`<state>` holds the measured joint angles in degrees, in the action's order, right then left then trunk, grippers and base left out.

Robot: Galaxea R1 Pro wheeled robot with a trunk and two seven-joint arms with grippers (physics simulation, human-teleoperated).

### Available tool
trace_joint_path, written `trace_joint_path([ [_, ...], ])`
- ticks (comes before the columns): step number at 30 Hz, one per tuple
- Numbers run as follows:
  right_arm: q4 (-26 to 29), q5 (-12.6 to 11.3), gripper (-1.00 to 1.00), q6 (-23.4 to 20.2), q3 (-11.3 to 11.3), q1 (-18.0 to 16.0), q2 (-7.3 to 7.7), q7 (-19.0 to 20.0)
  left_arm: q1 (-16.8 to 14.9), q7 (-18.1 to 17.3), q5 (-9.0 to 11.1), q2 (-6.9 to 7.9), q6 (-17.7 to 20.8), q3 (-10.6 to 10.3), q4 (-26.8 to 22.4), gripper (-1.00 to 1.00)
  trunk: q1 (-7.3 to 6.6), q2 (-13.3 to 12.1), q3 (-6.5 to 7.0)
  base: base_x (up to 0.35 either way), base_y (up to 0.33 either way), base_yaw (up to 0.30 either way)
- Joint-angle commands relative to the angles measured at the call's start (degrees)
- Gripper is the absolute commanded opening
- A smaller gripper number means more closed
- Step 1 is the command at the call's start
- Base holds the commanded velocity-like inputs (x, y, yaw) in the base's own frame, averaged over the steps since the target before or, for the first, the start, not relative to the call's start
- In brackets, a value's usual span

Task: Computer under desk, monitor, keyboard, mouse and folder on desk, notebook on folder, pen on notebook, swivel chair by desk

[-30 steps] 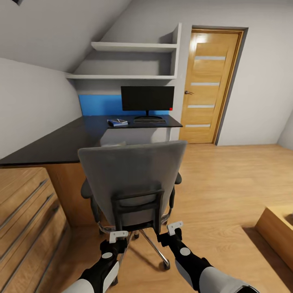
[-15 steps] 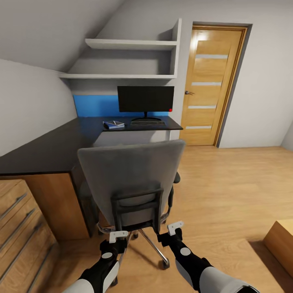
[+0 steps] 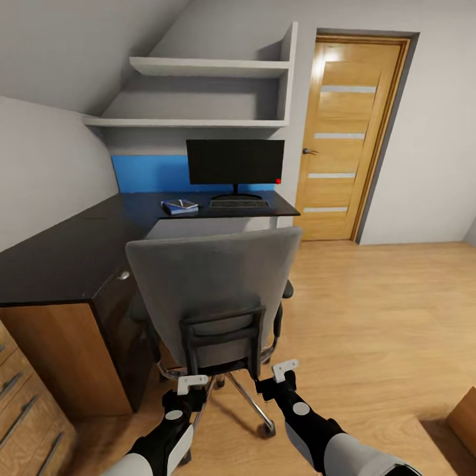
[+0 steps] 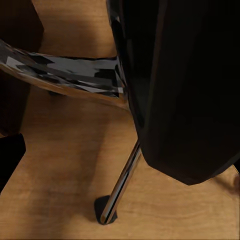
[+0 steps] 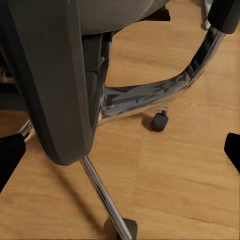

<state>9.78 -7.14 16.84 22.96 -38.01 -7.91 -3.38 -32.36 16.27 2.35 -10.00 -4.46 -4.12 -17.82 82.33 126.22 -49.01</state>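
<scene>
Just beyond both open, empty fingers (image 3: 193,381), swivel chair (image 3: 215,291) back frame.

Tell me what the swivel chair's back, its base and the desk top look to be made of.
The swivel chair back looks like matte grey fabric over padding, held in a black, plastic-looking frame. The chair base looks like polished chrome metal, showing mirror-like reflections, on black castors, probably plastic. The desk top is smooth black with a faint sheen, maybe laminate; its side panel looks like wood grain.
</scene>
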Motion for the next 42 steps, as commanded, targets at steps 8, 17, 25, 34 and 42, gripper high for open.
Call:
trace_joint_path([
  [8, -0.1, -0.6, 1.0, 0.2, 0.5, 0.0, 0.0, -0.2, -0.1, 0.4, 0.3, 0.0, -0.2, -0.4, 0.1, 1.0, 0.03, 0.0, -0.05, 0.322, 0.0, 0.0],
  [17, -0.1, -0.3, 1.0, 0.2, 0.5, 0.0, 0.0, -0.2, -0.1, 0.4, 0.3, 0.0, -0.1, -0.4, 0.1, 1.0, 0.03, 0.0, -0.05, 0.322, 0.0, 0.0],
  [25, -0.2, 0.8, 1.0, 0.1, 0.6, 0.0, -0.08, -0.1, -0.1, 0.4, 0.3, 0.0, -0.1, -0.4, 0.1, 1.0, 0.03, 0.0, -0.05, 0.322, 0.0, 0.0],
  [34, -0.2, 0.9, 1.0, 0.1, 0.6, 0.0, -0.08, -0.1, -0.1, 0.3, 0.3, 0.0, -0.1, -0.4, 0.1, 1.0, 0.03, 0.0, -0.05, 0.322, 0.0, 0.0],
  [42, -0.2, 1.0, 1.0, 0.1, 0.6, 0.0, -0.08, -0.1, -0.1, 0.3, 0.3, 0.0, -0.1, -0.4, 0.1, 1.0, 0.03, 0.0, -0.05, 0.322, -0.004, 0.0],
])
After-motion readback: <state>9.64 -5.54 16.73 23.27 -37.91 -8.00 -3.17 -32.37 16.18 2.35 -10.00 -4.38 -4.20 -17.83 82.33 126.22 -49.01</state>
